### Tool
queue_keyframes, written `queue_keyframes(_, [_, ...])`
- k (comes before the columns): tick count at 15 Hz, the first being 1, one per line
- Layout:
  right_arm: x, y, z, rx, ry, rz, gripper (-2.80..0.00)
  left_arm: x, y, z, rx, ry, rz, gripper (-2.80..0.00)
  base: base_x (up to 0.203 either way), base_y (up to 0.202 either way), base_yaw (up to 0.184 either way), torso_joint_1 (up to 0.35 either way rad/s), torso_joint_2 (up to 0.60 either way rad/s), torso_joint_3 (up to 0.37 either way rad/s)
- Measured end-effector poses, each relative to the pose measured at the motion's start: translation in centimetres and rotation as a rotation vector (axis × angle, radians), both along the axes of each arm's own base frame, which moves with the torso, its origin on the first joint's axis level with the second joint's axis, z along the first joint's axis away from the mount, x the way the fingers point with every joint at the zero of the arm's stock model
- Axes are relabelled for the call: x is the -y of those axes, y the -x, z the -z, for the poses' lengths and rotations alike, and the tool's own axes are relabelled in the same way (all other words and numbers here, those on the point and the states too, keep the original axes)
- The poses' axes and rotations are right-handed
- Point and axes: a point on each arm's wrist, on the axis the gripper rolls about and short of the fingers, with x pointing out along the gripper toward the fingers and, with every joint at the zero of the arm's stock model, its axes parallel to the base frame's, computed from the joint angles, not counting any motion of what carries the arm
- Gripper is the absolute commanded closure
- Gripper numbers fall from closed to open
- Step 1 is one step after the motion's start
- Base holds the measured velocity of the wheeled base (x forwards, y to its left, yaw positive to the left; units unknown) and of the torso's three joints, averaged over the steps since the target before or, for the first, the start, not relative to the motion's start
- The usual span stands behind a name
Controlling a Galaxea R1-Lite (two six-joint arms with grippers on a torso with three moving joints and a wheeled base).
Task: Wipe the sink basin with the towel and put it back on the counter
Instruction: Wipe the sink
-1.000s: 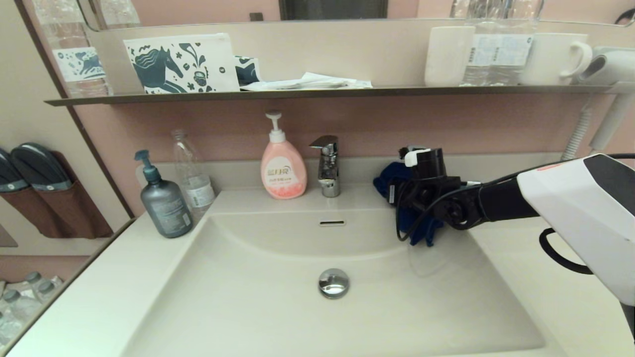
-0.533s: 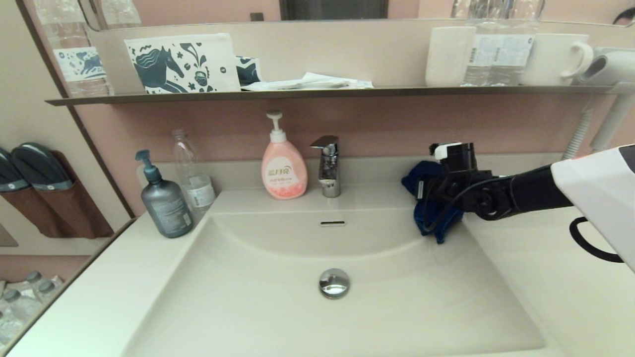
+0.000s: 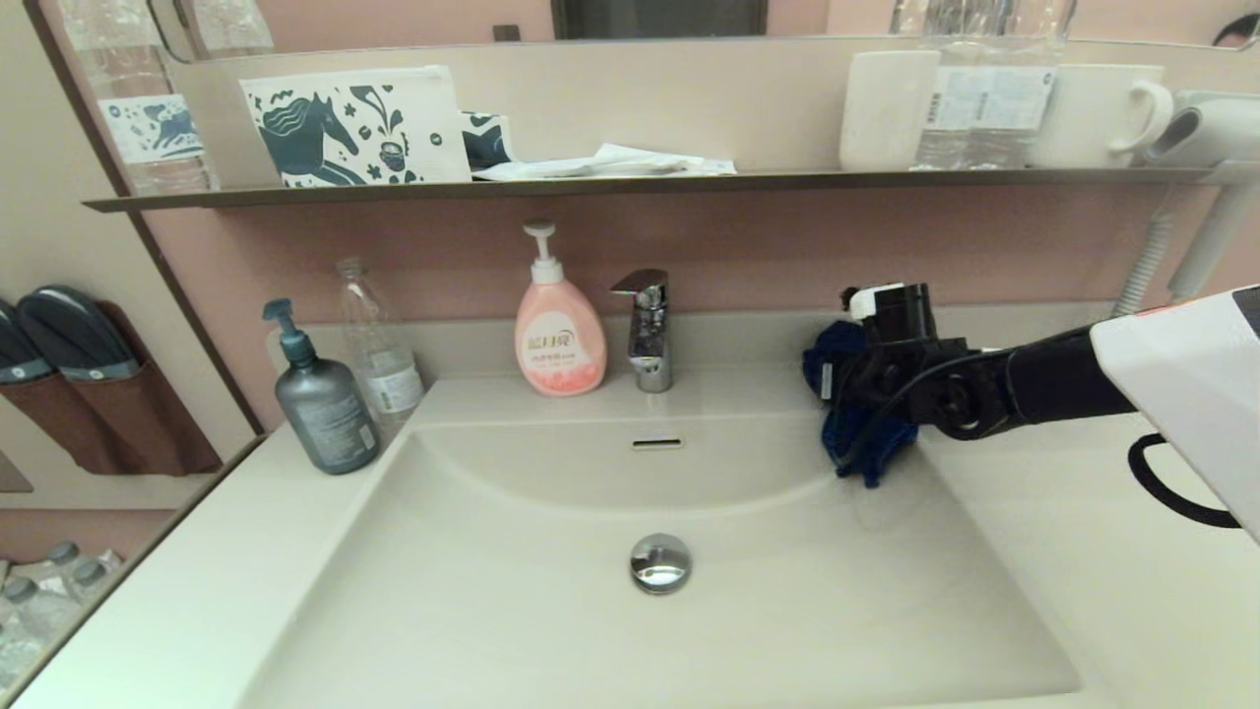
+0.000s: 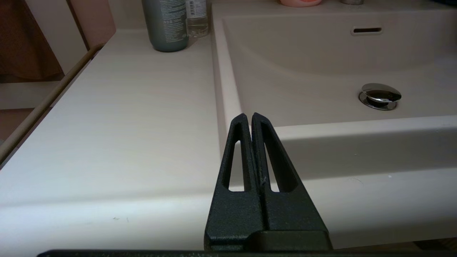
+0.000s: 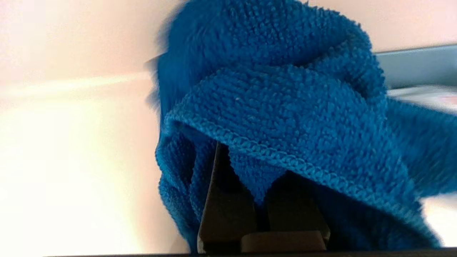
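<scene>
The right tool (image 3: 837,389) pinches the blue towel (image 3: 854,433) and holds it in the air above the far right corner of the sink basin (image 3: 551,630), near the edge where the basin meets the worktop (image 3: 1063,512). The towel hangs down in a bunch, and its lower end is near the sloping right wall of the basin; I cannot tell if it touches this wall. In the right wrist view the towel (image 5: 285,117) is folded over the dark fingers (image 5: 228,214), which are pressed together on the cloth.

How much of the wiping is done I cannot judge: the basin looks clean and dry around the drain plug (image 3: 661,562), but no wet mark or trace shows it. What surely remains is to lay the towel on the worktop and let it go. The towel is already close to the right side of the worktop, but the wiping is still going on.

The left tool (image 4: 251,123) is parked low in front of the worktop, its fingers pressed together and holding nothing.
</scene>
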Motion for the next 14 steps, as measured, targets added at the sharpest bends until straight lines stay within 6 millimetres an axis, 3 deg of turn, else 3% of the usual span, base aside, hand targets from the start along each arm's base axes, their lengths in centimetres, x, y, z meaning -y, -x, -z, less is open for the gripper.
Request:
queue_keyframes(3, [-3.9,0.7,0.1,-0.001,-0.002,-0.085,0.0,0.0,0.0,0.0,0.0,0.0,0.0,0.0,0.0,0.0,0.0,0.0,0.0,0.0])
queue_keyframes(7, [-8.8,1.5,-1.6,-0.02,-0.035,-0.168,0.0,0.0,0.0,0.0,0.0,0.0,0.0,0.0,0.0,0.0,0.0,0.0,0.0,0.0])
queue_keyframes(10, [-12.8,3.0,-1.6,-0.038,-0.042,-0.241,0.0,0.0,0.0,0.0,0.0,0.0,0.0,0.0,0.0,0.0,0.0,0.0,0.0,0.0])
queue_keyframes(14, [-15.2,4.3,-1.3,-0.038,-0.04,-0.291,0.0,0.0,0.0,0.0,0.0,0.0,0.0,0.0,0.0,0.0,0.0,0.0,0.0,0.0])
